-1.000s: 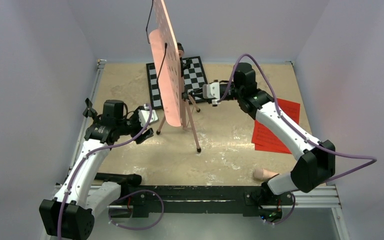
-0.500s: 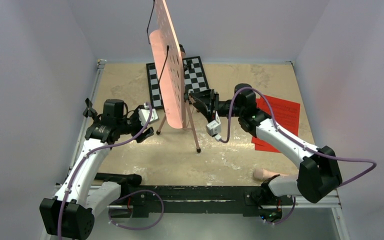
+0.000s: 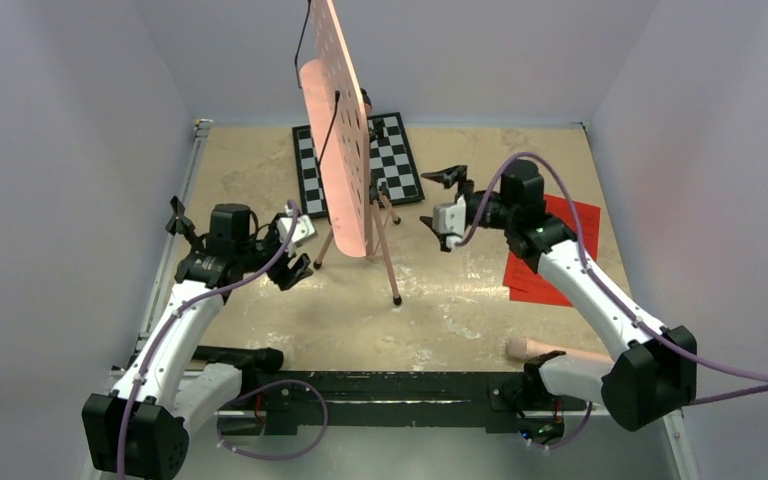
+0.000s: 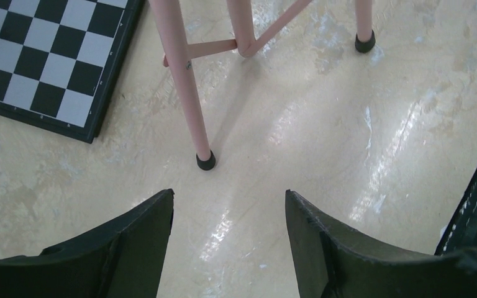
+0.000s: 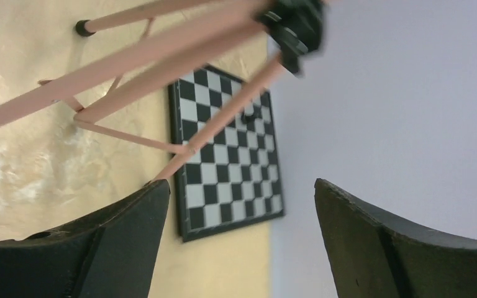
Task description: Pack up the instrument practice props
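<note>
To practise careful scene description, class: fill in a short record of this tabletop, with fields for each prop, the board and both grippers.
music stand: pink, upright on thin legs, mid-table
chessboard: flat on the table, behind the stand
red sheets: flat at the right side, partly hidden by the right arm
peach tube: lying by the right arm's base
left gripper: open, empty, low near one stand foot, apart from it
right gripper: open, empty, right of the stand, not touching

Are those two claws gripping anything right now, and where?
Nothing is held. The left gripper and the right gripper are both open and empty, apart from the pink music stand.
</note>
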### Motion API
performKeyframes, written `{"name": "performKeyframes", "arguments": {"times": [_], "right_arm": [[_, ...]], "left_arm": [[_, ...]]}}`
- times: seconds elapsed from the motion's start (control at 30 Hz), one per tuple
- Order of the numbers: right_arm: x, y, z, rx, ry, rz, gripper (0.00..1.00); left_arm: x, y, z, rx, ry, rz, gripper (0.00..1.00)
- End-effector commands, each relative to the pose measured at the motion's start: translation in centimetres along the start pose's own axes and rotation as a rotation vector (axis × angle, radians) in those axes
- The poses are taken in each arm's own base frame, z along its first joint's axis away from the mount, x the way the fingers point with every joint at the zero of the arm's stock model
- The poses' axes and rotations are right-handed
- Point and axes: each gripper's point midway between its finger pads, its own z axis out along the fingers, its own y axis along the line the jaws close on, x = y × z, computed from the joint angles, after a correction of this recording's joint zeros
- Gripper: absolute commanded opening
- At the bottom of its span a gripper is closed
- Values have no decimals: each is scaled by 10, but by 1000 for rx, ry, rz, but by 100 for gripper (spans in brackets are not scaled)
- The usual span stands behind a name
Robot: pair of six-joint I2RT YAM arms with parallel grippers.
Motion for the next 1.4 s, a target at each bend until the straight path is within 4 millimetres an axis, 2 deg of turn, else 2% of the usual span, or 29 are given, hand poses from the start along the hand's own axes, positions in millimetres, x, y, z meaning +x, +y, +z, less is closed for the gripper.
{"name": "performKeyframes", "arguments": {"times": [0.0,0.07,0.1,0.13,0.2,0.23,0.33,0.4,0.5,0.77,0.97,1.1,1.37], "right_arm": [[-13,-30,-32,101,59,590,94],[-30,-37,-33,59,33,790,94],[-37,-39,-29,24,10,956,94],[-41,-46,-27,6,-5,1034,94],[-51,-61,-18,-29,-69,1332,90],[-51,-66,-13,-49,-99,1436,86],[-44,-84,3,-30,-175,1657,84],[-43,-87,11,-22,-211,1697,84],[-44,-83,21,-50,-186,1705,85],[-29,-74,36,-93,-172,1784,80],[-44,-50,41,-216,-163,1730,74],[-42,-41,44,-227,-161,1762,68],[-30,-40,50,-206,-124,1738,59]], "left_arm": [[-6,14,10,-103,-88,-178,74],[-6,19,13,-129,-105,-196,76],[-7,20,14,-126,-108,-197,76],[-8,20,15,-120,-109,-198,76],[-11,22,15,-119,-109,-203,76],[-12,23,15,-121,-110,-208,76],[-14,26,15,-135,-120,-221,76],[-13,25,16,-136,-123,-234,76],[-10,22,16,-133,-121,-242,76],[-6,21,14,-148,-112,-235,76],[-4,21,14,-150,-107,-232,76],[-8,23,13,-155,-117,-227,76],[-9,24,12,-159,-117,-222,76]]}}
